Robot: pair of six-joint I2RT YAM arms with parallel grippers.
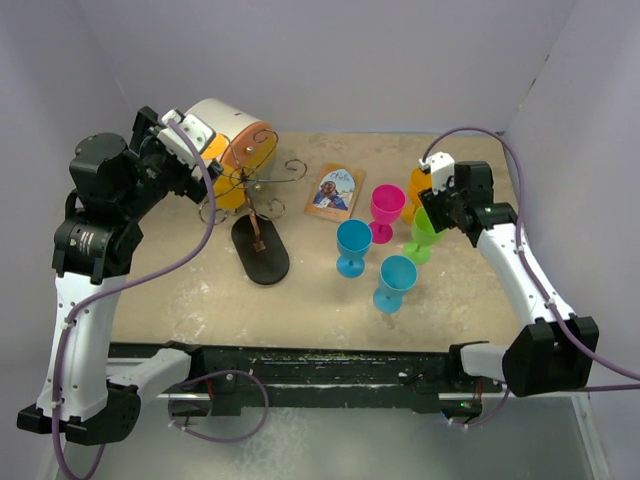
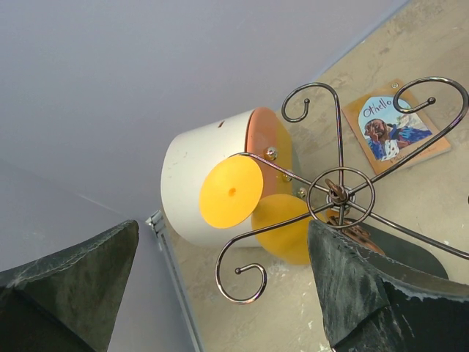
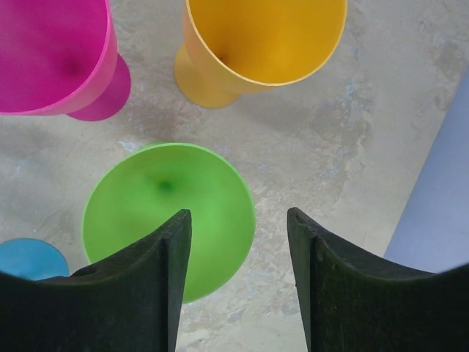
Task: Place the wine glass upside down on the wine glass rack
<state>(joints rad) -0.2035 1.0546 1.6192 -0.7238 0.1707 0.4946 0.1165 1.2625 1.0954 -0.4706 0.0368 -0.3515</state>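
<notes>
L gripper jaws spread wide, empty; wine glass rack just below w/ orange wine glass foot-up. R gripper fingers apart over green glass rim.

The thin dark metal wire rack looks polished and shiny, kinda bronze-ish. The green plastic goblet, magenta plastic goblet and orange plastic goblet are all smooth with a soft satin sheen. The beige tabletop looks rough and blotchy, like stone. The white cylinder is smooth and matt outside.
</notes>
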